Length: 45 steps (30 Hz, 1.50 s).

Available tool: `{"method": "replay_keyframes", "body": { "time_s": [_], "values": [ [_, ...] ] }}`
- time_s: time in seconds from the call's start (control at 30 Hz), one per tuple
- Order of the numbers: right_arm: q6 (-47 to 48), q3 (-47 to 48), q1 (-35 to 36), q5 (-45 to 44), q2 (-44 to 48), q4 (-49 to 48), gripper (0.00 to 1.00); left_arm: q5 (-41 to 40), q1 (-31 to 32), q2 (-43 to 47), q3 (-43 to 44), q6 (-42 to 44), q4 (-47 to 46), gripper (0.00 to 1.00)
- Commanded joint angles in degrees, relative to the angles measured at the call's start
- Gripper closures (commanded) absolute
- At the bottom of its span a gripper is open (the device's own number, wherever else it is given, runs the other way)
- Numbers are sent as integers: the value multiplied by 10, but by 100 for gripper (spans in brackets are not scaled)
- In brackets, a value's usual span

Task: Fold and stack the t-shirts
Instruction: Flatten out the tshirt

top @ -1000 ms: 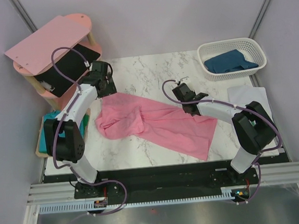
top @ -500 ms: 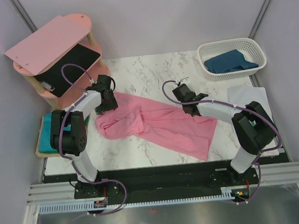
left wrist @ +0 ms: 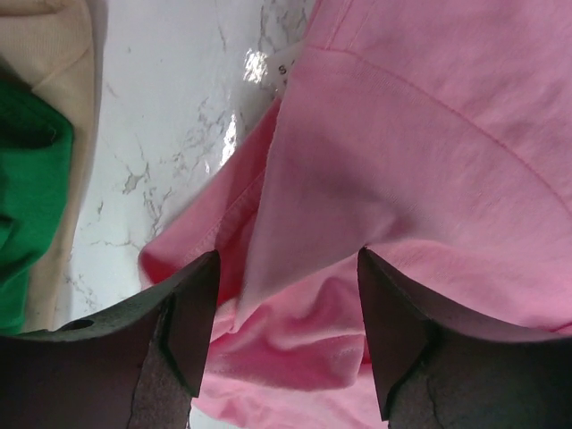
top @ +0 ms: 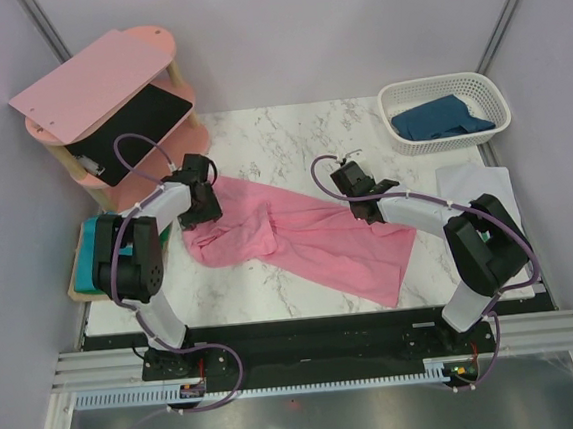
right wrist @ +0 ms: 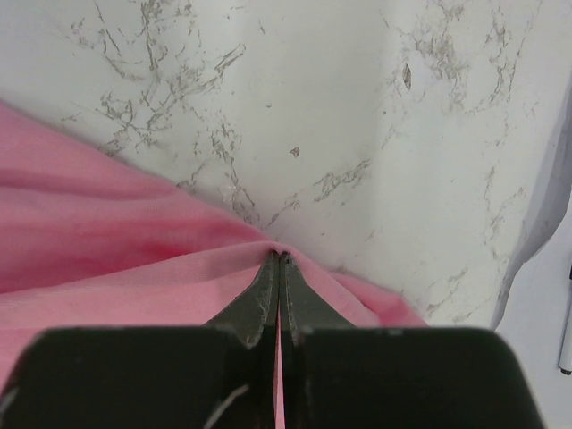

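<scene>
- While its jaws are held apart, the left claw [left wrist: 286, 259] is set astride a fold of the pink t-shirt [left wrist: 429, 161].
- The shirt's edge is pinched in the closed right claw [right wrist: 280, 266].
- The shirt is spread across the desk [top: 290, 134].

The pink t-shirt [top: 298, 235] lies unfolded and rumpled across the middle of the surface, running slantwise from the left edge toward the near right corner. Its left end is bunched into soft overlapping folds [left wrist: 402, 179]. Its far edge is drawn into a small peak, pinched in the right claw [right wrist: 280, 260]. The dark blue t-shirt [top: 439, 119] lies crumpled in a white basket [top: 499, 106] at the far right corner. The teal t-shirt [top: 91, 254] lies folded on a pale tray [top: 75, 290] at the left edge.
</scene>
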<state>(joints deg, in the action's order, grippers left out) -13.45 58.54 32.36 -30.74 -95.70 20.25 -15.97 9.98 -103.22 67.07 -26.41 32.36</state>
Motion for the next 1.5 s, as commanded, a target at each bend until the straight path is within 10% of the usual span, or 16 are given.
{"method": "replay_keyframes", "body": {
  "time_s": [0.0, 0.13, 0.27, 0.83, 1.17, 1.47],
  "values": [
    [-6, -2, -3, 1, 0, -12, 100, -10, -1, 57, -24, -20, -16, 32],
    [-9, -4, -2, 5, -3, -14, 100, 3, -1, 58, -40, -16, -35, 51],
    [-10, -6, -3, 8, 0, -14, 100, 10, -1, 44, -29, -16, -39, 98],
    [-10, -12, -3, 10, 6, -13, 100, -8, -3, 80, 53, 13, -29, 95],
    [-8, -22, -4, 13, 11, -14, 100, -13, -15, 55, 65, -6, 6, 18],
    [-15, -36, -3, 21, 11, -21, 100, 27, -15, 97, -19, -25, -26, 46]
  ]
}}
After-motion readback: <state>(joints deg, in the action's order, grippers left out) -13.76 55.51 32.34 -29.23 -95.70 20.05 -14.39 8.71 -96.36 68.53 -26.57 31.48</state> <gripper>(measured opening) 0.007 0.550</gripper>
